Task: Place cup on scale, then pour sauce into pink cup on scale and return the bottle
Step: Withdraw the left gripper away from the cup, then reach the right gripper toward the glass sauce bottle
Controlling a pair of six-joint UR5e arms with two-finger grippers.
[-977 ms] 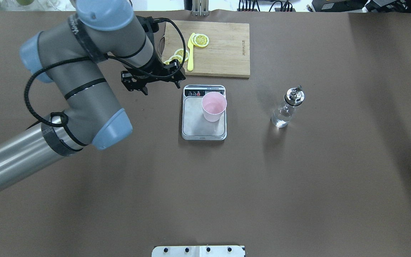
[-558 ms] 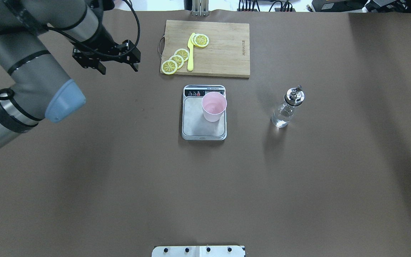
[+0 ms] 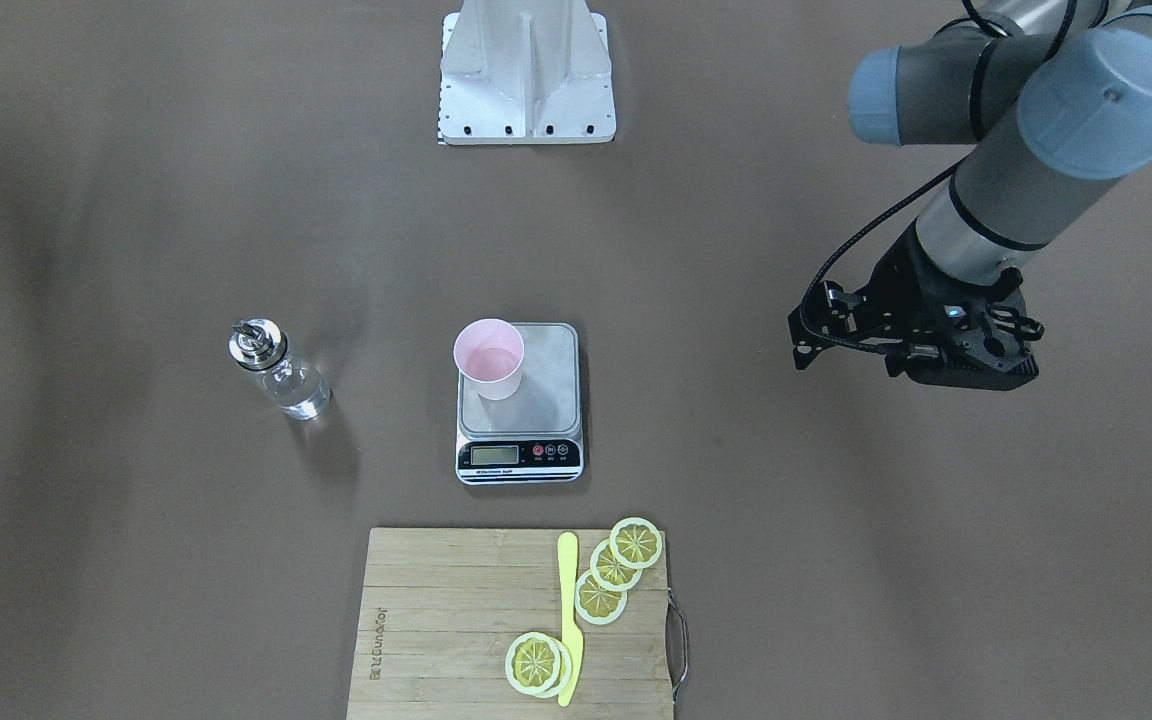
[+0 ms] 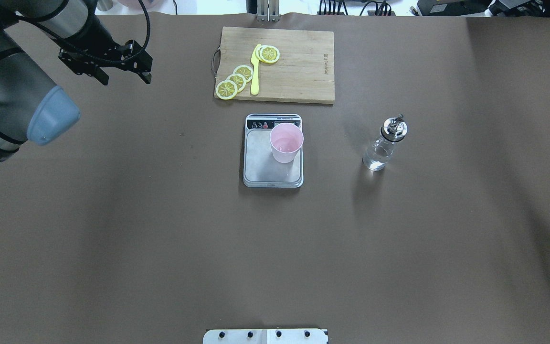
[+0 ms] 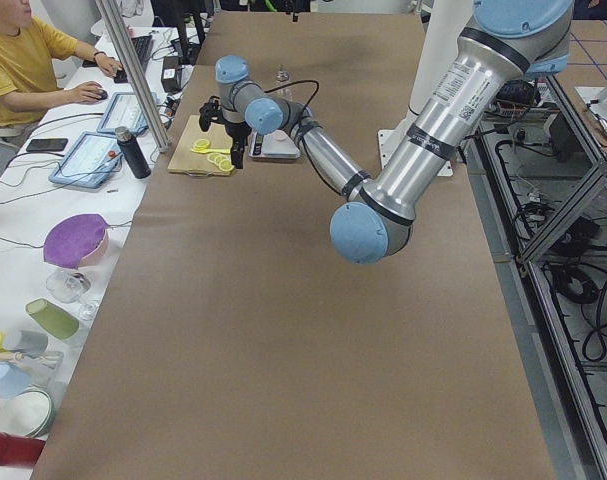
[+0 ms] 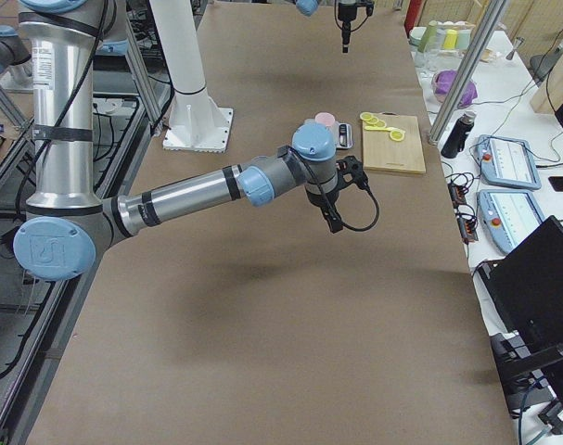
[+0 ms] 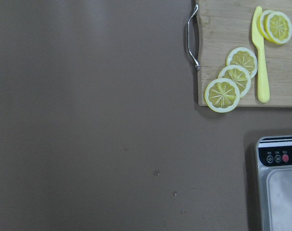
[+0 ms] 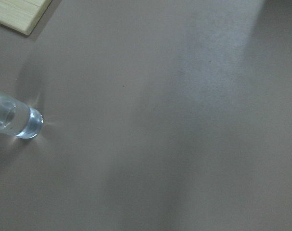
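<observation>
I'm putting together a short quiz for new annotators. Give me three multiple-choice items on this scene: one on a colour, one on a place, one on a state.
1. What colour is the knife on the cutting board?
A. red
B. yellow
C. black

2. Where does the cup stand?
A. on the cutting board
B. inside a bowl
C. on the scale

3. How is the bottle?
A. upright on the table, nothing touching it
B. lying on its side
C. lifted in a gripper's fingers

Answers:
1 B: the knife is plainly yellow, like the lemon slices beside it.
2 C: the cup's base rests on the scale's silver plate.
3 A: the overhead and front-facing views show the bottle standing alone, cap up.
</observation>
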